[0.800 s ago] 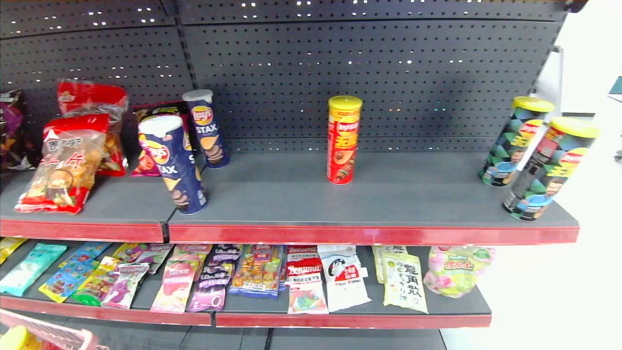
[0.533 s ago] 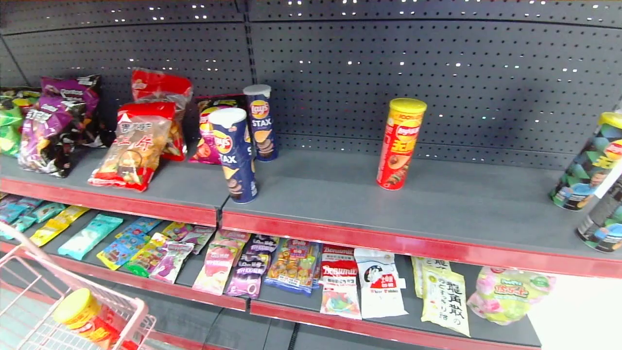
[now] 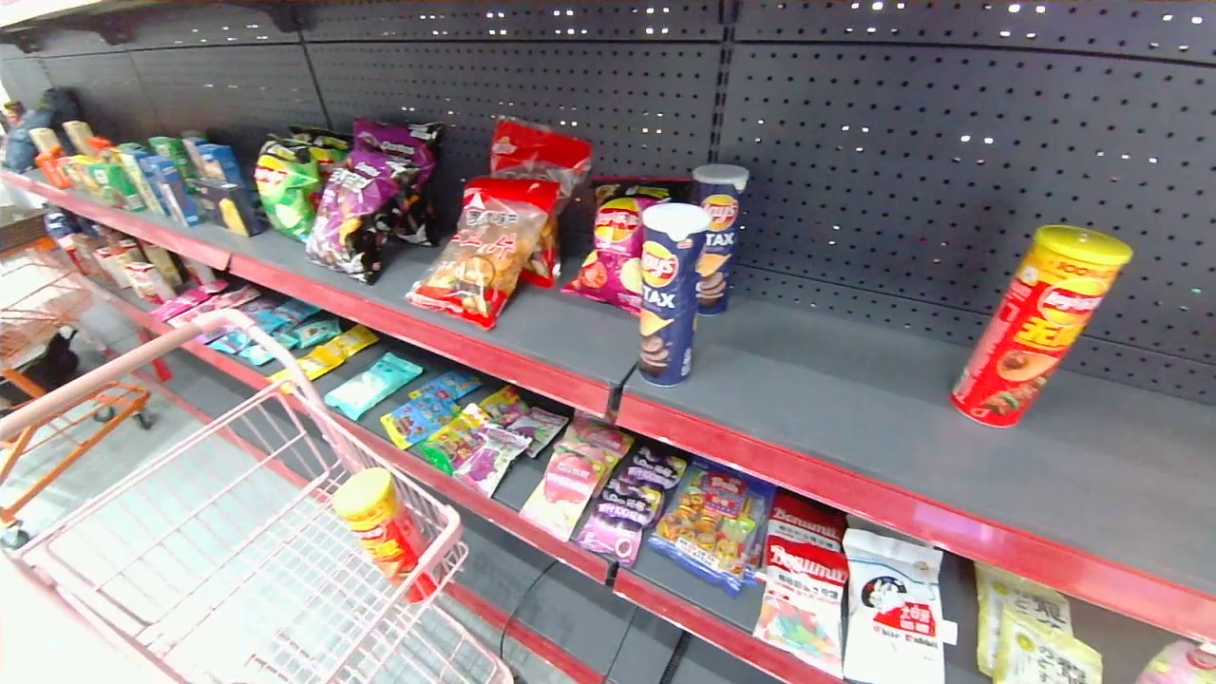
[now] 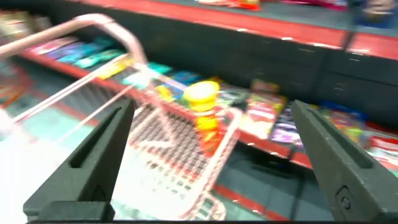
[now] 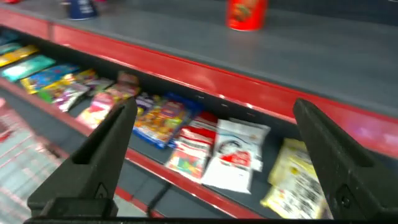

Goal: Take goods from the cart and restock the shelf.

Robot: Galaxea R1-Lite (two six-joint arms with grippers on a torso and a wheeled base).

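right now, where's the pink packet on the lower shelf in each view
head view: pink packet on the lower shelf, beside a purple packet.
left wrist view: pink packet just beyond the yellow-lidded can.
right wrist view: pink packet in the row under the red shelf edge.
shared landmark: the red shelf edge above it.

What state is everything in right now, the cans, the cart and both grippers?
Red cylindrical can with yellow lid on the upper shelf: upright, lid on.
Two dark blue cans with white lids: upright, lids on.
Yellow-lidded red can in the cart: standing, lid on.
Pink wire cart: holding one can.
Left gripper: open, empty.
Right gripper: open, empty.
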